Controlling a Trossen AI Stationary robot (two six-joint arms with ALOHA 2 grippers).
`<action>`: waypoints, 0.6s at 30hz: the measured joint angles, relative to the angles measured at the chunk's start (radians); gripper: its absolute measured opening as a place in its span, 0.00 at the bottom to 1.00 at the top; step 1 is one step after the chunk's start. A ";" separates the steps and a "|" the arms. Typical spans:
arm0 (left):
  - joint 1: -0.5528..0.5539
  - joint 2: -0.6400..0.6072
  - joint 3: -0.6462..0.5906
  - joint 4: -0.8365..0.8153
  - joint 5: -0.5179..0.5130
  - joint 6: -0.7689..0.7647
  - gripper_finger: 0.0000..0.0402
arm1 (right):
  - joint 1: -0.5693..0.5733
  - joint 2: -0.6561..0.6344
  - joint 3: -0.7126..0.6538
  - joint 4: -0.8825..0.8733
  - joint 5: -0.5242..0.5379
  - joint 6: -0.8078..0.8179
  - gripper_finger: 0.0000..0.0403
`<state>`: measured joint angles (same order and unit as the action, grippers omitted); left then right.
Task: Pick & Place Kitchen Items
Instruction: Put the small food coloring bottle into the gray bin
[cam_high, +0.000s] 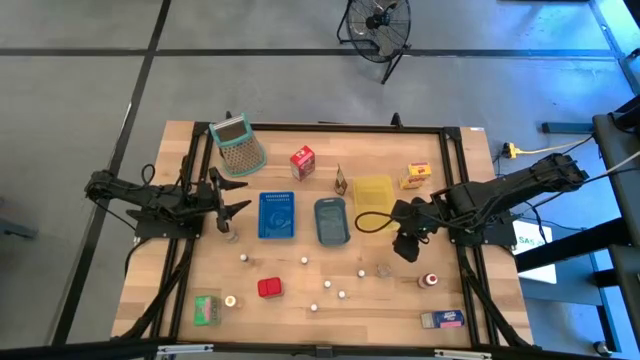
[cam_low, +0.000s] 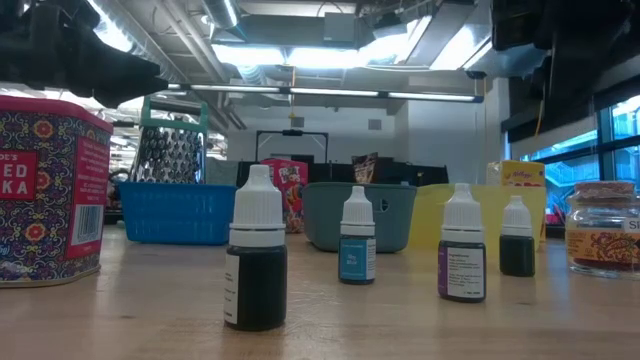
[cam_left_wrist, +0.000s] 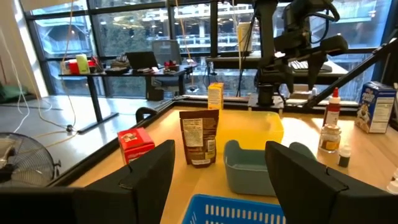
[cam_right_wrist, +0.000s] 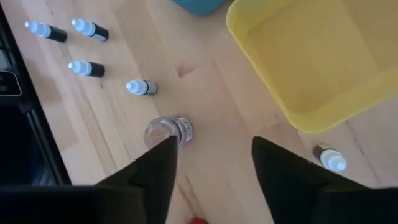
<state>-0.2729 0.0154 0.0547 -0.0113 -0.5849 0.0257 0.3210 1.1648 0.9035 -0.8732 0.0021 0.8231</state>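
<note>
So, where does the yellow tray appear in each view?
High view: yellow tray right of centre, beside the grey-blue tray.
Low view: right of centre, behind the small bottles.
Left wrist view: centre, beyond the grey-blue tray.
Right wrist view: upper right.
Shared landmark: the grey-blue tray, its neighbour.

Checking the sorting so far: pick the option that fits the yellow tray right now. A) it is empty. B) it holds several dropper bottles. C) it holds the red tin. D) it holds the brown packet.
A: the right wrist view looks down into the yellow tray and shows only its bare floor; the red tin and brown packet stand on the table outside it.
</note>
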 joint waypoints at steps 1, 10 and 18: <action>0.000 0.000 0.000 0.000 0.000 0.000 0.61 | 0.000 0.000 0.000 -0.002 -0.008 0.000 0.57; 0.000 0.000 0.000 0.000 0.001 -0.002 0.61 | 0.000 0.000 0.000 0.031 -0.029 -0.045 0.65; 0.000 0.000 0.000 0.000 0.001 -0.004 0.61 | 0.000 0.005 0.000 0.164 -0.031 -0.045 0.65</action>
<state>-0.2729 0.0155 0.0547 -0.0116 -0.5835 0.0217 0.3210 1.1698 0.9035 -0.7088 -0.0292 0.7776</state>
